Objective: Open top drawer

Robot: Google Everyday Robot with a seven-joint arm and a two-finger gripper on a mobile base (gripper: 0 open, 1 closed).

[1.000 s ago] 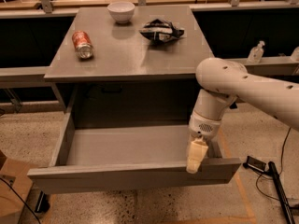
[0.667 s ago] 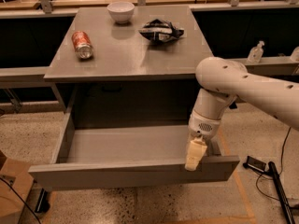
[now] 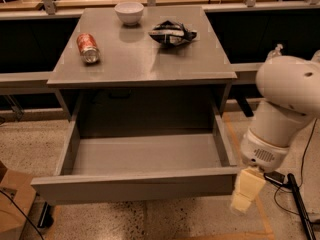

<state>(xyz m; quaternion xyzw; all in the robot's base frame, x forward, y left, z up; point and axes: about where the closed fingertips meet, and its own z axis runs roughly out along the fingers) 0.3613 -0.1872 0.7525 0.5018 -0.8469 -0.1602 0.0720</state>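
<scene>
The top drawer point(image 3: 135, 185) is a wide grey handleless drawer under the grey cabinet top. It stands pulled far out, and its deep grey box interior shows bare. My gripper point(image 3: 246, 195), with pale yellow fingers on a white arm, hangs just off the drawer front's right end, beside it. It holds nothing that I can see. The two narrower drawer fronts are out of view.
On the cabinet top point(image 3: 145, 59) lie a red soda can point(image 3: 88, 47) on its side, a white bowl point(image 3: 129, 12) and a dark chip bag point(image 3: 172, 33). A cardboard box point(image 3: 12, 201) sits at lower left. Black cables and a bar point(image 3: 297, 201) lie on the floor right.
My arm has swung right and up, so the gripper has come off the drawer front's right part and now hangs past its right end. The drawer stays open.
</scene>
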